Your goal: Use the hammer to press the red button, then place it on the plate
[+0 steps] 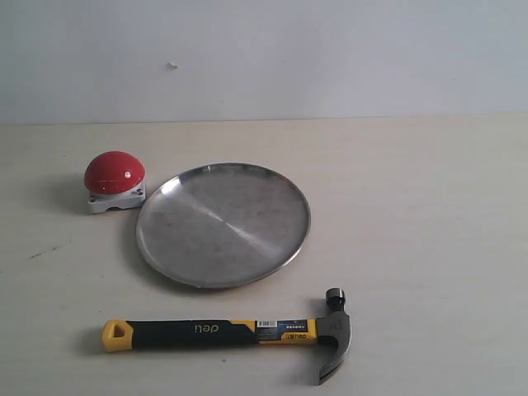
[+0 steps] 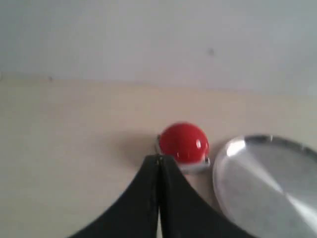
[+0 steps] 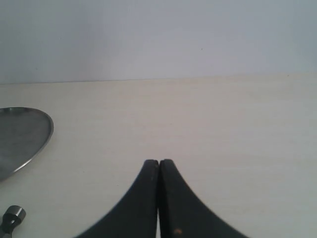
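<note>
The hammer (image 1: 223,332) lies flat near the table's front edge, yellow handle end to the left, dark head to the right. Its head tip (image 3: 12,215) shows in the right wrist view. The red button (image 1: 115,172) on its white-grey base sits at the left, beside the silver plate (image 1: 223,224). Neither arm appears in the exterior view. My left gripper (image 2: 159,158) is shut and empty, with the red button (image 2: 184,143) and plate (image 2: 267,183) just beyond it. My right gripper (image 3: 159,162) is shut and empty above bare table, the plate rim (image 3: 29,134) off to one side.
A pale wooden table (image 1: 412,206) meets a light wall (image 1: 264,58) at the back. A small speck (image 1: 172,65) marks the wall.
</note>
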Controlling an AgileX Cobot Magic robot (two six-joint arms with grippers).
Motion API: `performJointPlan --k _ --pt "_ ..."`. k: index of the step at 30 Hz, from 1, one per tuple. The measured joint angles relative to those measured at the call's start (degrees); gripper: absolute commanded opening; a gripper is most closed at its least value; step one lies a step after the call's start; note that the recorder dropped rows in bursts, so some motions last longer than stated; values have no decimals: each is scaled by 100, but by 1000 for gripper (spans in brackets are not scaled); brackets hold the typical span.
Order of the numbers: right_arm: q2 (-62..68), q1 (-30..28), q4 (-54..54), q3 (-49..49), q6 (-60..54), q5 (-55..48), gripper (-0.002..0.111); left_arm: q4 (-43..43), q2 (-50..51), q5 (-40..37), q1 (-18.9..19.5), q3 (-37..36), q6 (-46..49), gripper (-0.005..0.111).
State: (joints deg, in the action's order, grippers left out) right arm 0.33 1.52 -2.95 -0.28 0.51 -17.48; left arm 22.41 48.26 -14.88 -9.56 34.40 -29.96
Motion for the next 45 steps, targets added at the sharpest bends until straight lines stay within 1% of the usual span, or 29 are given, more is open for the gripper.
performJointPlan --k 3,6,8,10,13,15,16,18,22,24,28,32,36,41,45 --pt "0 0 -12 0 0 0 0 -287 1068 -1022 -732 822 693 0" --pt "0 0 -12 0 0 0 0 -736 1892 -1899 -1468 1614 1906 0" --pt "0 0 -12 0 0 0 0 -1138 2340 -2397 -1850 2069 2942 0" --pt "0 0 -12 0 0 0 0 -1895 2788 -3020 -2237 2493 4510 0" --pt "0 0 -12 0 0 -10 0 -3070 3425 -3986 -2747 2905 6600 0" --pt "0 0 -12 0 0 -10 0 -3677 3794 -4268 -3035 3079 7348 3" --pt "0 0 -12 0 0 -10 0 -3900 3989 -4322 -3179 3172 7540 7" --pt "0 0 -12 0 0 -10 0 -4054 4319 -4347 -3421 3326 7725 19" --pt "0 0 -12 0 0 -10 0 -3992 4970 -4310 -3798 3539 7839 50" --pt "0 0 -12 0 0 -10 0 -3917 5277 -4166 -3940 3607 7854 57" --pt "0 0 -12 0 0 -10 0 -3791 5792 -3826 -4181 3836 7854 58" --pt "0 0 -12 0 0 -10 0 -3677 6237 -3766 -4320 4175 7792 58" --pt "0 0 -12 0 0 -10 0 -3627 6661 -3978 -4354 4556 7621 58" --pt "0 0 -12 0 0 -21 0 -3142 7102 -4118 -4359 4878 7247 58" --pt "0 0 -12 0 0 -21 0 -3027 7319 -4145 -4359 5073 7114 58"
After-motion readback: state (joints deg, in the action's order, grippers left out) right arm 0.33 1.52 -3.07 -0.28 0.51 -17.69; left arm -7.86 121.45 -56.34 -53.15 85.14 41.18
